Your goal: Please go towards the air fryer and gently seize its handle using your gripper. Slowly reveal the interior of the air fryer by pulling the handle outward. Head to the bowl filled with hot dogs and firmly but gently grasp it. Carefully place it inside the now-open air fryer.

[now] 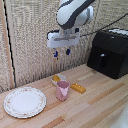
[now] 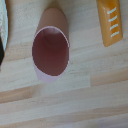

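Air fryer (image 1: 108, 52) is seen at the exterior view's right, on the table (image 1: 95, 102), drawer shut flush. Handle (image 1: 102, 60) juts from the drawer front as a short dark vertical bar, untouched.

Bowl (image 1: 58, 78) sits near mid-table with hot dogs (image 1: 56, 78) inside, partly hidden behind a pink cup (image 1: 62, 90). An orange stick (image 1: 77, 88) lies just beside the cup; a floral plate (image 1: 24, 101) is well apart toward the exterior view's left.

Hand (image 1: 62, 52) hangs high above the cup, fingers parted, nothing held (wrist view shows only cup (image 2: 50, 50), stick and the plate's rim below).

Step judged in hand: approach to the handle. Hand is best carried across to the drawer front and lowered to handle height, fingers straddling the bar squarely before closing. The pull should be kept straight outward and slow, so the fryer is not dragged.
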